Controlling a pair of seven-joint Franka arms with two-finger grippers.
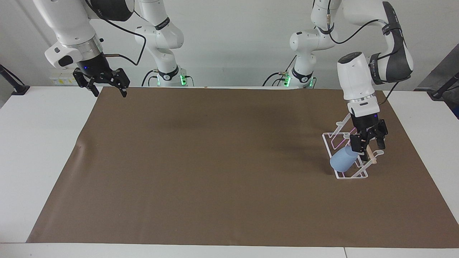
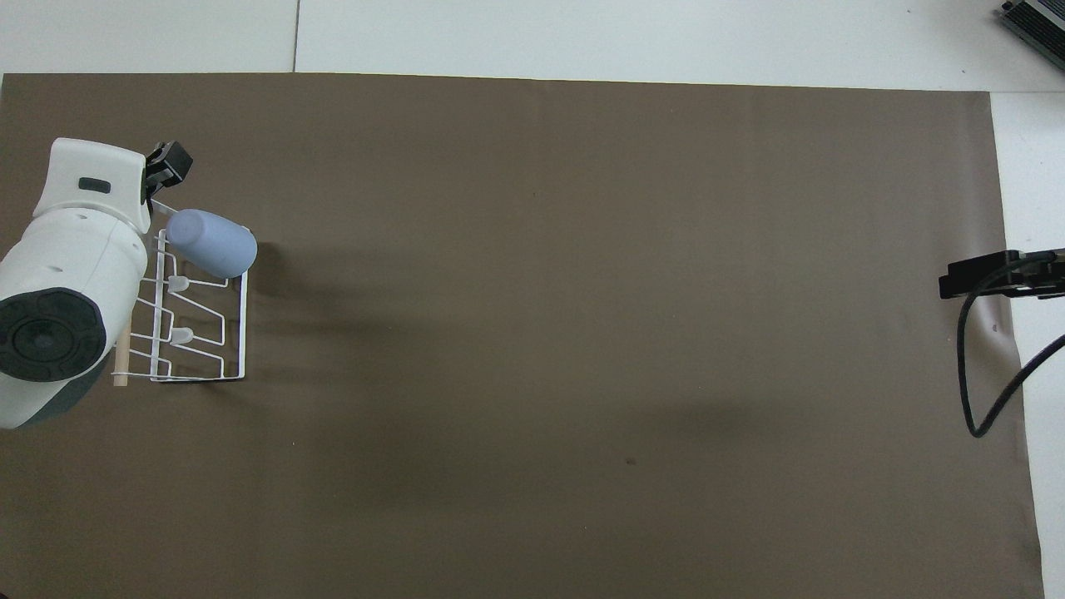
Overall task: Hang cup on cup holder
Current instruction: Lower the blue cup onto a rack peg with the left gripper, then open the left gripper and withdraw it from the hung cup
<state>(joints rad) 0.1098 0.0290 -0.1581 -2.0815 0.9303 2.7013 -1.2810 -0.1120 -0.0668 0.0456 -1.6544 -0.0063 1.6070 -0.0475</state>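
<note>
The light-blue cup (image 1: 343, 160) (image 2: 212, 243) lies slanted on the cup holder (image 1: 327, 137) (image 2: 244, 333), over the prong farthest from the robots, narrow end up toward the wooden rod (image 2: 121, 366). This white wire rack stands at the left arm's end of the brown mat. My left gripper (image 1: 368, 144) hangs open just above the rod, apart from the cup, with nothing in it. In the overhead view only a black part of the left gripper (image 2: 166, 163) shows past its white wrist. My right gripper (image 1: 106, 84) (image 2: 982, 277) waits open in the air over the mat's edge at the right arm's end.
A brown mat (image 1: 215, 161) covers most of the white table (image 1: 39, 143). A black cable (image 2: 990, 374) loops down from the right arm near the mat's edge.
</note>
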